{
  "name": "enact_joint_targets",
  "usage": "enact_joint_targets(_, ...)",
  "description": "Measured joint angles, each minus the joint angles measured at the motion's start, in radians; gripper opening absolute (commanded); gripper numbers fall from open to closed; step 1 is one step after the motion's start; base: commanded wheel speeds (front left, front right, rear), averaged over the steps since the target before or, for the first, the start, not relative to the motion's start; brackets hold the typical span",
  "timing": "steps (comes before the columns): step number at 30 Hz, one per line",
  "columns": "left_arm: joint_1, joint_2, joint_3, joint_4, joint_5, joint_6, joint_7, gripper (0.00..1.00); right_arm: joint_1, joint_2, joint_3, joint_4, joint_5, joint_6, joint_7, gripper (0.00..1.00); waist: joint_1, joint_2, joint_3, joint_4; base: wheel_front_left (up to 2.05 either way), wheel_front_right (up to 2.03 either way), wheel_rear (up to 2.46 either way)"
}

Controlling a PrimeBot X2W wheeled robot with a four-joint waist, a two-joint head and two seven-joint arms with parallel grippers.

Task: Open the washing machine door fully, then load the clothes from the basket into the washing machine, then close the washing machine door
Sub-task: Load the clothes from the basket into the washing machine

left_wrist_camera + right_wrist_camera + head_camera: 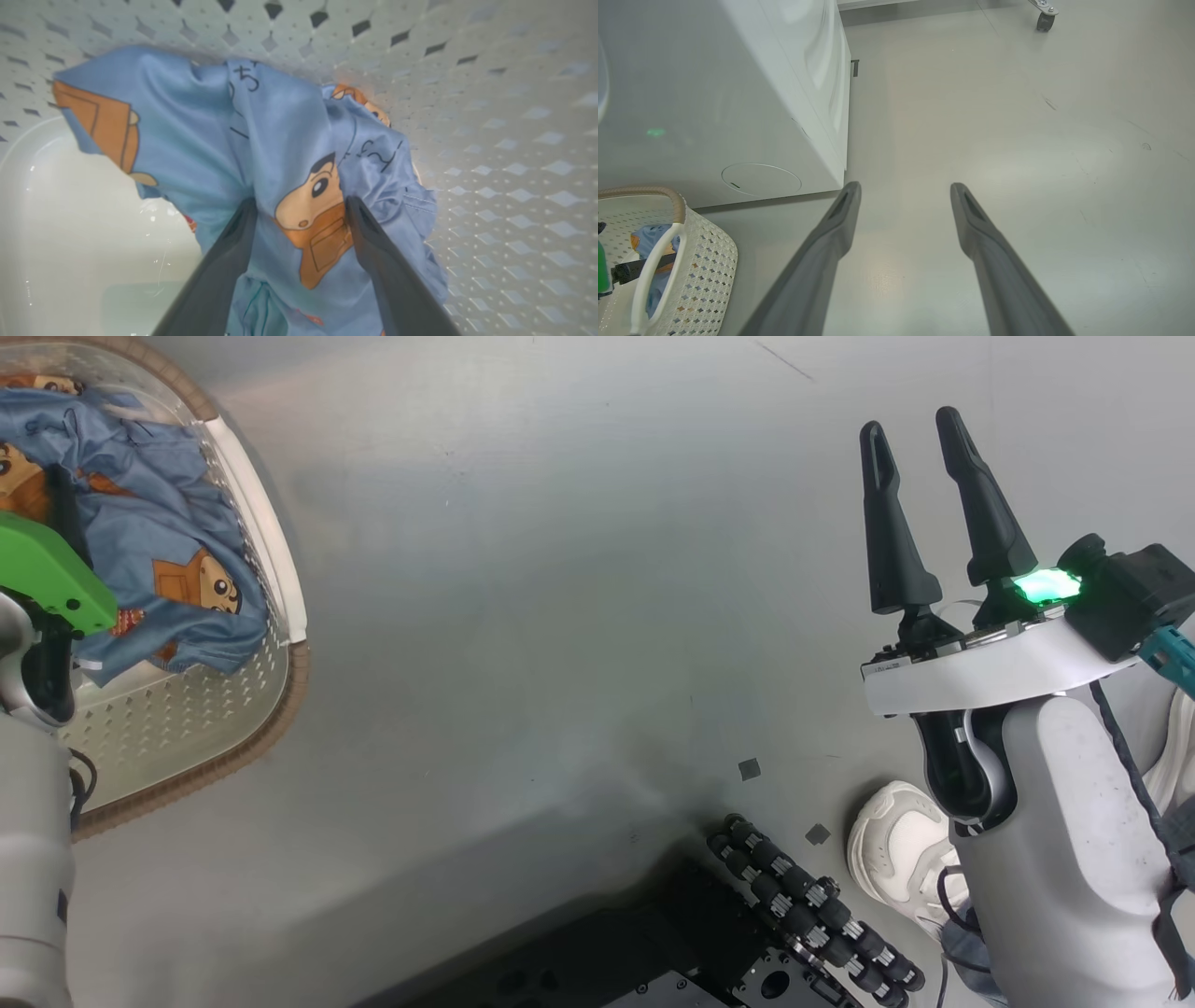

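The cream basket (276, 707) with its brown rim stands on the floor at the upper left of the head view. Light-blue clothes (159, 523) printed with orange-brown figures lie in it. My left gripper (301, 205) reaches down into the basket, open, its two fingers pressed into the blue fabric (280, 140), a fold of which sits between them. My right gripper (920, 429) hangs open over bare floor, holding nothing. In the right wrist view the washing machine (738, 93) shows as a white box beside the basket (705, 261). The washing machine door shows only as a sliver at the left edge of that view.
A person's white shoe (901, 845) rests on the grey floor beside my right forearm. My black base (653, 943) lies along the bottom edge. A caster wheel (1045, 19) stands far off. Open floor stretches between the basket and my right arm.
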State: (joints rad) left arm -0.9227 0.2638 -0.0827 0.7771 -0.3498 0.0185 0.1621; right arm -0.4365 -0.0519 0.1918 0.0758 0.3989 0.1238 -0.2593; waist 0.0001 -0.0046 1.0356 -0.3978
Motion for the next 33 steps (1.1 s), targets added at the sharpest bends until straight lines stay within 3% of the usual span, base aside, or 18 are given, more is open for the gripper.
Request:
enact_joint_targets(4, -0.014, 0.001, -0.011, 0.016, 0.022, 0.011, -0.011, 1.00, -0.002, 0.003, -0.001, -0.001, 0.000, 0.000, 0.000, 1.00, 0.0000, 0.0000, 0.009, 0.002, 0.00, 0.00, 0.00)
enact_joint_targets(5, -0.014, 0.001, -0.011, 0.016, 0.022, 0.011, -0.011, 0.86, -0.002, 0.003, -0.001, -0.001, 0.000, 0.000, 0.000, 1.00, 0.0000, 0.0000, 0.009, 0.002, 0.00, 0.00, 0.00)
enact_joint_targets(6, -0.019, 0.001, -0.012, 0.020, 0.025, 0.012, -0.015, 0.59, -0.002, 0.002, -0.001, -0.001, 0.000, 0.000, 0.000, 1.00, 0.0000, 0.0000, 0.011, 0.003, 0.00, 0.00, 0.00)
enact_joint_targets(7, -0.023, 0.001, -0.013, 0.024, 0.027, 0.012, -0.022, 0.42, -0.002, 0.003, -0.001, -0.001, 0.000, 0.000, 0.000, 1.00, 0.0000, 0.0000, 0.012, 0.003, 0.00, 0.00, 0.00)
enact_joint_targets(10, -0.030, 0.001, -0.015, 0.038, 0.029, 0.016, -0.033, 0.16, -0.002, 0.003, -0.001, -0.001, 0.000, 0.000, 0.000, 1.00, 0.0000, 0.0000, 0.015, 0.004, 0.00, 0.00, 0.00)
enact_joint_targets(11, -0.032, 0.001, -0.016, 0.041, 0.029, 0.017, -0.040, 0.00, -0.002, 0.003, -0.001, -0.001, 0.000, 0.000, 0.000, 1.00, 0.0000, 0.0000, 0.015, 0.005, 0.00, 0.00, 0.00)
enact_joint_targets(21, -0.041, -0.003, -0.019, 0.071, 0.045, 0.029, -0.113, 0.00, -0.027, 0.003, -0.004, 0.003, 0.000, 0.000, 0.000, 1.00, 0.0000, 0.0000, 0.015, 0.011, 0.00, 0.00, 0.00)
enact_joint_targets(33, -0.014, -0.070, -0.018, 0.085, 0.038, 0.030, -0.280, 0.00, -0.027, 0.003, -0.054, 0.028, -0.002, 0.000, 0.000, 1.00, 0.0000, 0.0000, -0.059, 0.044, 0.00, 0.00, 0.00)
